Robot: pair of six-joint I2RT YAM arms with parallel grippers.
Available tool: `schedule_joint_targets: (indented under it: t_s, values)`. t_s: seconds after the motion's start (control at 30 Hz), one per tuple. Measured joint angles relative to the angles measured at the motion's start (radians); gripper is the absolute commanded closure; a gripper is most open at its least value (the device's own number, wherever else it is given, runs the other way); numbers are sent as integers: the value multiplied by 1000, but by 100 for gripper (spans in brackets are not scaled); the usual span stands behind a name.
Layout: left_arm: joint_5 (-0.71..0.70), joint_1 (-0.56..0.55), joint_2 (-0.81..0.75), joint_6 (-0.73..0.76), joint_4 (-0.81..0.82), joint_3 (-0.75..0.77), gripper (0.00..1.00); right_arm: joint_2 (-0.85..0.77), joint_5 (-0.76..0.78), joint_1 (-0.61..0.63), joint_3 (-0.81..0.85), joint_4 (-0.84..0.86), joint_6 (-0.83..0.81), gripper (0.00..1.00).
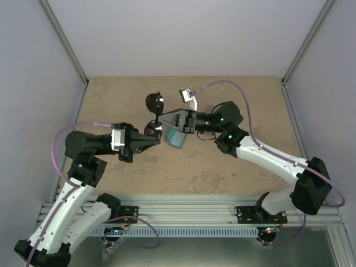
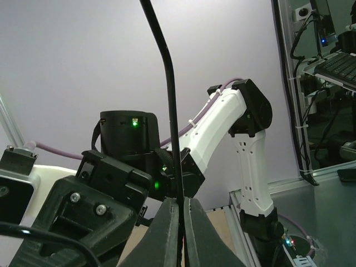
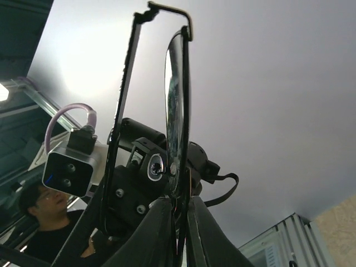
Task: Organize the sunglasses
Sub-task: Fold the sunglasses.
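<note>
Black oval-lens sunglasses [image 1: 154,102] hang above the middle of the table, held between both arms. In the left wrist view my left gripper [image 2: 181,203] is shut on one thin dark arm of the sunglasses [image 2: 169,100], which rises straight up out of the fingers. From the top view the left gripper [image 1: 159,141] reaches in from the left and the right gripper [image 1: 163,118] from the right. In the right wrist view my right gripper [image 3: 179,203] is shut on the bridge of the sunglasses [image 3: 177,100], with the other arm folded out beside it.
A teal-green case [image 1: 176,138] lies on the tan tabletop [image 1: 222,167] just under the right gripper. The two wrists are close together at the centre. Grey walls and metal posts enclose the table on three sides.
</note>
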Motion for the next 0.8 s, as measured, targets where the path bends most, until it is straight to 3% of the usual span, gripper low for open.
schedule_joint_targets:
  t_s: [0.03,0.1,0.2,0.37,0.43,0.8]
  values:
    - [-1,0,0,0,0,0,97,-3,0,0,0,3,0,99]
    - [-8,0,-4,1,-2,0,64,-9,3,0,0,4,0,99]
    - [-34,0,-14,7,-28,0,34,-17,17,0,0,-3,-8,99]
    - [-138,-1,-47,14,-116,3,6,-35,62,-6,-2,-51,-40,99]
    - [-183,-2,-64,22,-150,5,1,-44,82,-9,-3,-72,-55,99]
    - [-444,-7,-157,19,-311,9,1,-80,225,-27,-6,-209,-148,99]
